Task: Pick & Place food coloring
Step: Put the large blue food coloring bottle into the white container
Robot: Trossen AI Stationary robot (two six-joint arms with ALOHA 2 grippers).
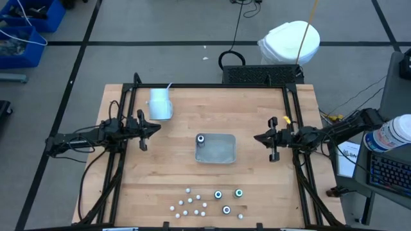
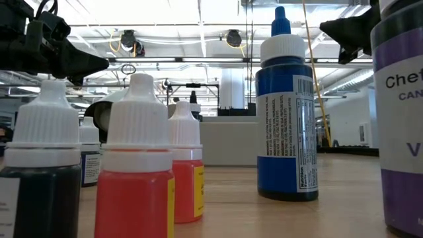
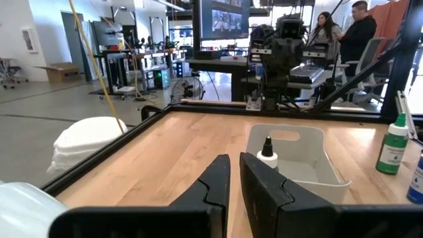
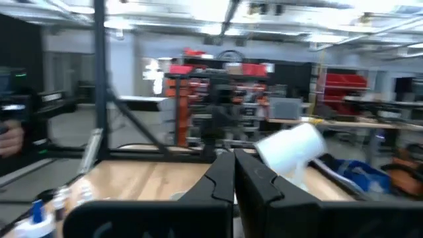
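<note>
Near the front edge stand thirteen food coloring bottles; one in tray; left pincer nearly closed, right closed, both empty.

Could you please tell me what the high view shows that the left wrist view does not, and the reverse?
Only the high view shows the small bottles clustered at the table's near edge, the white cup, and both arms. Only the left wrist view shows two people in the room beyond and the left tool, nearly shut and empty, close up. Both show the grey tray with one bottle standing in it.
</note>
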